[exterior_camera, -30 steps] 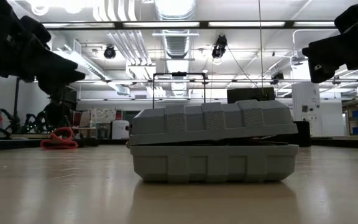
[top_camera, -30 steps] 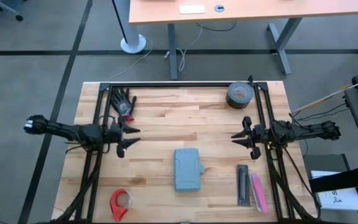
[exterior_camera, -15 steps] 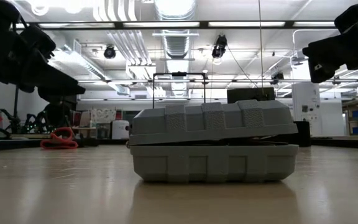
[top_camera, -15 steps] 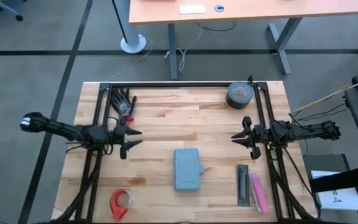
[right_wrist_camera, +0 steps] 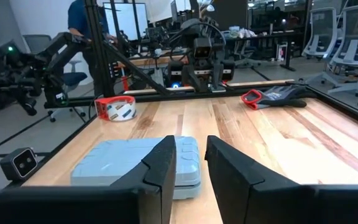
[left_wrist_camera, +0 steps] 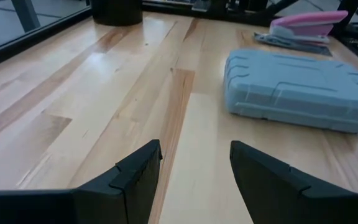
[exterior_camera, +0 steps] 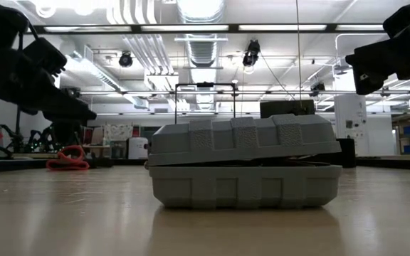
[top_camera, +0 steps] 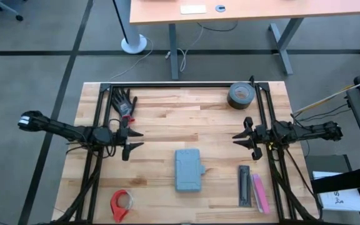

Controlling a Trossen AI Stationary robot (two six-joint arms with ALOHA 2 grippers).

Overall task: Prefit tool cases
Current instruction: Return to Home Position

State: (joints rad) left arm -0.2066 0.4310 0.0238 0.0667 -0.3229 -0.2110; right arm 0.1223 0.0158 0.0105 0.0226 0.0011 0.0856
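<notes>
**Tool case: lid down on the table, both arms clear of it**

Tool case [top_camera: 188, 169]: flat blue-grey plastic, lying lid-up. It lies between the two grippers and offset from both toward the table's front edge, touching neither.

Left gripper [top_camera: 135, 139]: fingers well parted, nothing in them, held above the wood. The case is ahead of it and off to one side.

Right gripper [top_camera: 237, 137]: fingers parted by a narrower gap, also carrying nothing. The case is low and ahead of it.

Lid: from table height it rests on the base, but the dark seam widens toward one end. My guess is that it is seated, not snapped home.

Handling, judged only:
- The ribbed moulded shell is stiff and should not flex or crush.
- Probably fairly heavy if loaded, and the contents may shift if it is tipped.
- Smooth plastic on smooth wood is likely to skate under a sideways push.
- Best holds look like the small handle bump on the long side, or a pinch over the lid edge. Pressing down on the lid would seat it.

Surface: pale butcher-block table [top_camera: 167, 112] inside a black frame. Beside the right gripper lie a black bar [top_camera: 245, 185] and a pink bar [top_camera: 259, 191]. Beyond it is a dark tape roll [top_camera: 240, 95]. Near the left gripper are dark gloves [top_camera: 125, 104] and a red tape dispenser [top_camera: 121, 204].

Room: grey floor, an orange-topped desk [top_camera: 249, 9] and strip lights overhead. A person [right_wrist_camera: 79, 18] stands beyond the table.
</notes>
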